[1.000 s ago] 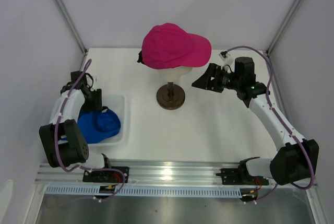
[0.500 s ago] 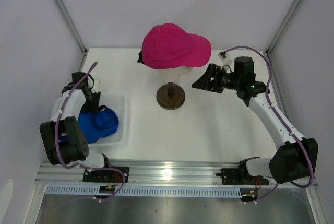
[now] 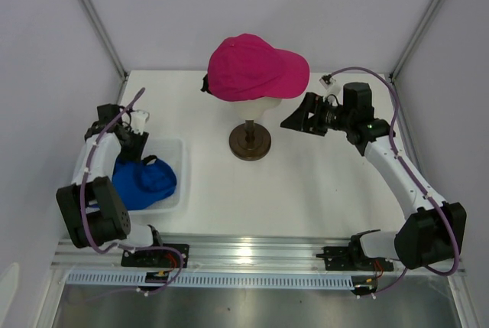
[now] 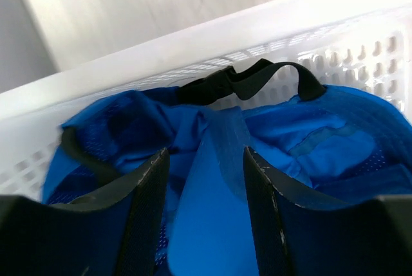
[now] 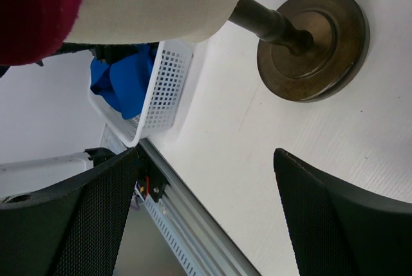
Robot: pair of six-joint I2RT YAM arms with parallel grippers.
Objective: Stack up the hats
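Currently the left gripper (image 4: pixel 205 155), jaws apart, straddles a fold of the royal blue fabric cap (image 4: pixel 322 136) directly beneath, inside the white mesh basket (image 4: pixel 161 49); grip unconfirmed

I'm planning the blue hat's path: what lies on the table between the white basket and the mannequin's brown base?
Nothing; the top view shows bare white table between the basket and the base; the right wrist view agrees.
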